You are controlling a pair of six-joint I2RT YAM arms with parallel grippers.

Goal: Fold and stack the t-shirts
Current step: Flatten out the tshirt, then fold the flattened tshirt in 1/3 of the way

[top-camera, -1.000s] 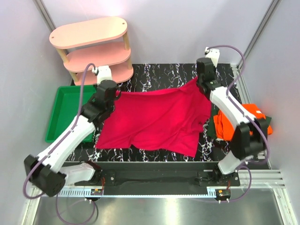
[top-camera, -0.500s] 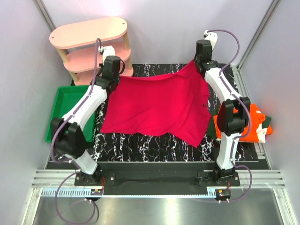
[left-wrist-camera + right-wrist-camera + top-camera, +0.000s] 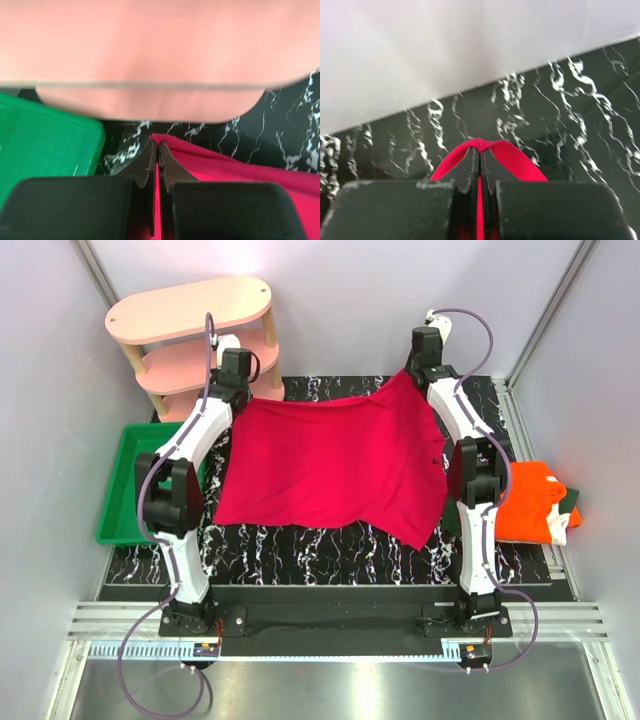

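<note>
The crimson t-shirt hangs stretched between both arms over the black marbled table, its lower edge draped toward the front. My left gripper is shut on its far left corner, seen as red cloth pinched between the jaws. My right gripper is shut on the far right corner, a red fold wrapped over the fingertips. The orange t-shirt with a white label lies at the right on the dark green t-shirt, whose edge shows behind it.
A pink three-tier shelf stands at the back left, close above my left gripper, and it also shows in the left wrist view. A green plastic tray sits at the left edge. The white back wall is close behind my right gripper.
Both arms have stretched toward the back of the table, carrying the crimson shirt's far edge backward and pulling it flatter. The orange shirt has not moved.
</note>
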